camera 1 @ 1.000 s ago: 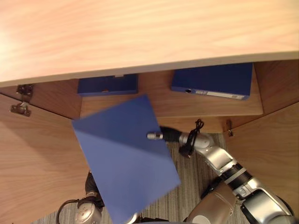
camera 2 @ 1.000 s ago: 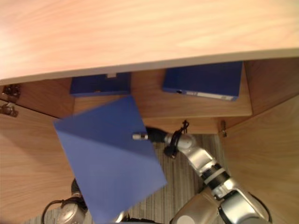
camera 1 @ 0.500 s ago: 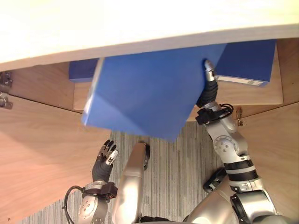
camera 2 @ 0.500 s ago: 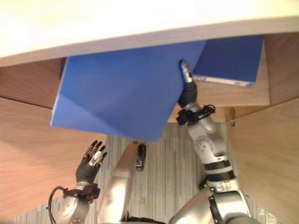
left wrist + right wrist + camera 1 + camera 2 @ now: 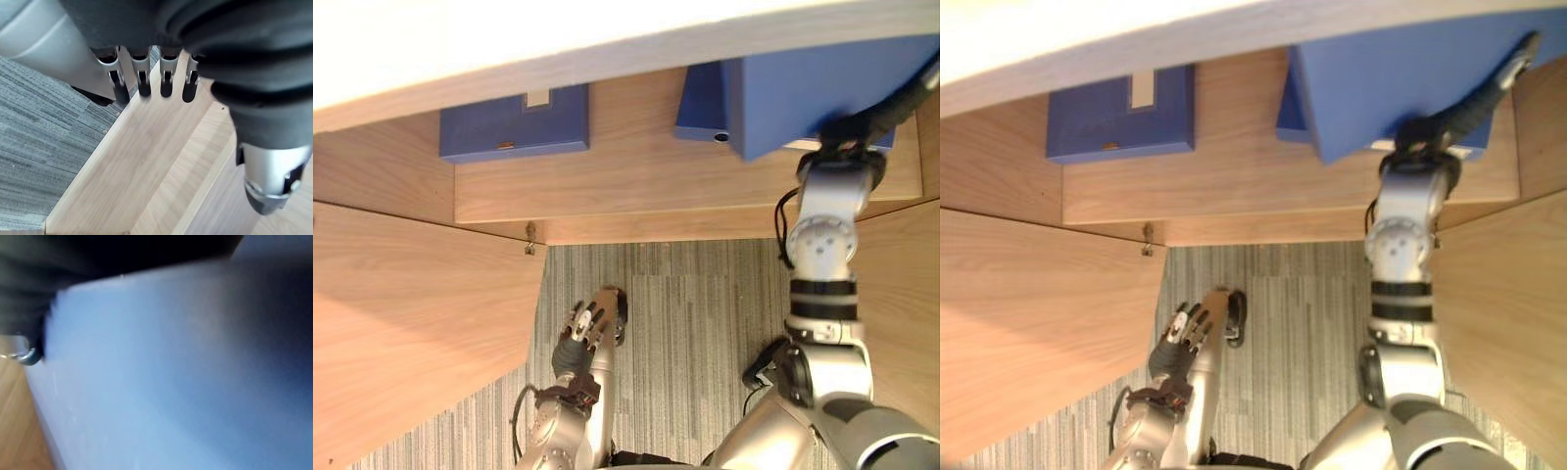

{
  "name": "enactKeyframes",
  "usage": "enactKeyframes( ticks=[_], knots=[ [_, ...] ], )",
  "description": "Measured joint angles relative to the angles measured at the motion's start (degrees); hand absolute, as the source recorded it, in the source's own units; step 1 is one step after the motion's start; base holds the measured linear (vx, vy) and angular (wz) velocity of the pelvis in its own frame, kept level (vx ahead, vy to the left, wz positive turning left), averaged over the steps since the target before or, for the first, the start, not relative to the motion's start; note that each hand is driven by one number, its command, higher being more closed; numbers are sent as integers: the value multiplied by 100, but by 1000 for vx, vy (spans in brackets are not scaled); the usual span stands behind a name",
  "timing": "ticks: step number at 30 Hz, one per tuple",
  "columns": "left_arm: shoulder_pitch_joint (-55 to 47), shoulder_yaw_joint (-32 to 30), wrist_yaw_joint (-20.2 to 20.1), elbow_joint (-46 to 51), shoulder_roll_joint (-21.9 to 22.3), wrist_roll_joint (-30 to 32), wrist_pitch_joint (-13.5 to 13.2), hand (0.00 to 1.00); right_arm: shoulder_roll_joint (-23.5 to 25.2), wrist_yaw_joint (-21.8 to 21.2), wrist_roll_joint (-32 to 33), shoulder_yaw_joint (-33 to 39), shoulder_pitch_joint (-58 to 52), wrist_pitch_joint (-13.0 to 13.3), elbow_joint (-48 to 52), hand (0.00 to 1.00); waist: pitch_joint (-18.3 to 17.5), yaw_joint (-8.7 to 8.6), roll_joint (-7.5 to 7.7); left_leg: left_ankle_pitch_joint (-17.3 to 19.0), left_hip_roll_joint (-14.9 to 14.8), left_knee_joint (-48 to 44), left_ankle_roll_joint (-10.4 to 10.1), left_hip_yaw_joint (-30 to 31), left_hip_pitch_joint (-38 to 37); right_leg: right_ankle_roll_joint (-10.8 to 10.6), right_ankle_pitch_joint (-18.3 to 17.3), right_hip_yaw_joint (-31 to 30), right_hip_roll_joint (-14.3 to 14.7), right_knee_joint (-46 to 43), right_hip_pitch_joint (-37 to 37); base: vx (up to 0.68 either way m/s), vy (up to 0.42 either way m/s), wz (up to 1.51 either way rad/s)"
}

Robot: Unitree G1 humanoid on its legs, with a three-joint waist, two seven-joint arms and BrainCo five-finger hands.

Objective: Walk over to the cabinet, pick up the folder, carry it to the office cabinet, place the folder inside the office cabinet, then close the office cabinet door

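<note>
The right hand (image 5: 1469,106) pinches the folder (image 5: 1381,88), thumb across its top, holding it tilted over a second folder (image 5: 700,103) on the right of the shelf (image 5: 636,186). The left hand (image 5: 579,338) hangs low above the carpet (image 5: 695,343), fingers straight and apart

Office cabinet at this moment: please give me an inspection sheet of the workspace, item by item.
Surface: wooden shelf inside the office cabinet, below its pale top.
Job's things: blue folder at the shelf's right end.
Clutter: left stored folder flat on the shelf; right stored folder mostly covered by the folder.
Hands: right hand at the folder's near edge, grip hidden; left hand open, empty, low.
Cables: black ones on both arms.
Surroundings: left door and right door open; striped carpet below.
</note>
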State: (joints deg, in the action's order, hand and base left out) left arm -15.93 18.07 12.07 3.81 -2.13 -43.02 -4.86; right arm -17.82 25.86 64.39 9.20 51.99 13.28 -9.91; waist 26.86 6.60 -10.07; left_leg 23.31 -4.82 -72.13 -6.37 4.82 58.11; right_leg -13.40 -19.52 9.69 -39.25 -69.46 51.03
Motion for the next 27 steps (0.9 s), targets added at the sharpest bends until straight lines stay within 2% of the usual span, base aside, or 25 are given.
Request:
enactKeyframes(
  ticks=[1, 5, 6, 8, 9, 11, 12, 13, 17, 20, 23, 27],
  knots=[
    [146, -12, 5, -117, -79, -24, -14, 0, -24, 210, 14, -27, 267, -2, -191, 100, 0, -5, 0, -10, 2, 3, -5, 29, 15, 1, -3, 17, 2, -13, 1, 2, -17, 3],
    [264, -33, 33, -145, -129, -161, -70, 0, -289, 616, 318, -7, 833, -21, -757, 100, 0, 54, 0, -49, 10, 2, -4, 113, 121, 22, -15, 107, -1, -21, 7, 6, -8, 7],
    [282, -58, 42, -147, -154, -176, -70, 0, -356, 674, 438, 9, 1010, -34, -982, 0, 1, 72, 0, -54, 12, 2, -4, 123, 138, 22, -16, 110, -3, -26, 21, 0, 0, 0],
    [283, -174, 101, -150, -158, -175, -71, 0, -424, 715, 452, 4, 1225, -104, -1226, 0, 1, 83, 1, -60, 14, 3, -6, 130, 182, 22, -17, 109, -4, -33, 64, 0, 0, 0],
    [285, -328, 255, -304, -179, -173, -75, 0, -455, 719, 457, 3, 1331, -155, -1337, 0, 2, 95, 3, -69, 13, 3, -11, 130, 213, 24, -18, 104, -5, -44, 113, 33, -6, -1],
    [290, -618, 539, -1041, -317, -203, -63, 0, -493, 739, 514, -1, 1525, -218, -1521, 0, 4, 86, 5, -83, 10, 3, -17, 137, 286, 35, -27, 100, -6, -77, 196, 35, -13, 2],
    [293, -627, 697, -1473, -468, -280, 91, 0, -559, 750, 634, -37, 1637, -226, -1641, 0, 35, 85, 8, -95, 14, -1, -29, 163, 310, 37, -37, 106, -5, -103, 214, 32, -22, 6],
    [334, -627, 786, -1825, -631, -273, 147, 0, -588, 768, 660, -28, 1676, -212, -1705, 0, 69, 116, 7, -106, 13, 7, -45, 176, 309, 32, -44, 107, -1, -120, 214, 30, -22, 5],
    [344, -722, 866, -2024, -675, -430, 153, 0, -545, 917, 649, -99, 1684, -88, -1545, 0, 92, 114, 29, -136, 7, 45, -63, 169, 310, 29, -50, 100, 13, -108, 229, 0, 0, 0],
    [401, -733, 923, -2129, -777, -429, 154, 0, -252, 1102, 543, -211, 1482, 169, -544, 0, 133, 54, 92, -168, -37, 103, -77, 148, 304, 29, -50, 87, 65, -90, 266, 11, -14, -6],
    [557, -732, 1087, -2287, -889, -428, 210, 0, 243, 1319, 139, -247, 1004, 419, 482, 0, 168, -21, 156, -170, -94, 117, -84, 140, 267, 31, -49, 73, 126, -80, 265, 22, -18, -8],
    [763, -732, 1221, -2350, -986, -416, 313, 0, 832, 1493, -90, -256, 278, 506, 842, 0, 202, -84, 254, -170, -143, 160, -92, 80, 168, 33, -47, 23, 171, -53, 259, 13, -14, -9]
  ],
)
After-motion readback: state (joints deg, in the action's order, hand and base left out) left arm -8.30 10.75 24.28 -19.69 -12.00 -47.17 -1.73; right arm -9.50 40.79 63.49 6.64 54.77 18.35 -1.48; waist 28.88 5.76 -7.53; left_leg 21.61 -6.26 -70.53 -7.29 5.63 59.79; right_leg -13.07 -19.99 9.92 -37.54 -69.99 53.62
